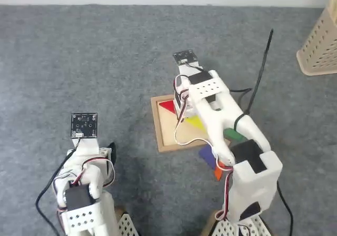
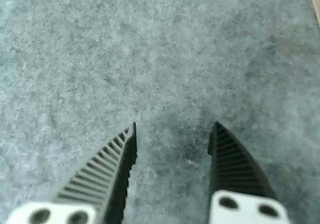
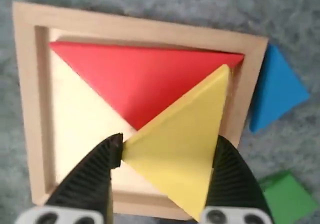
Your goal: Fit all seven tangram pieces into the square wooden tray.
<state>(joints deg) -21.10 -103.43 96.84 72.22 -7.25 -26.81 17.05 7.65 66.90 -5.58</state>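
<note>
The square wooden tray [image 3: 30,109] lies on grey carpet, its rim [image 1: 156,123] left of my right arm. A large red triangle [image 3: 140,79] lies flat in it along one side. My right gripper [image 3: 167,151] hangs over the tray, shut on a yellow triangle [image 3: 185,149] whose corners overlap the red piece and the tray's rim. Red [image 1: 167,107] and yellow [image 1: 195,123] peek out beside the arm from above. A blue triangle [image 3: 272,91] and a green piece [image 3: 285,196] lie outside the tray. My left gripper [image 2: 172,134] is open over bare carpet.
Green [image 1: 233,134], purple [image 1: 207,155] and orange [image 1: 218,173] pieces lie on the carpet beside the tray, partly under the right arm. A beige slotted basket [image 1: 321,41] stands at the far right. A black cable [image 1: 260,72] runs behind the tray.
</note>
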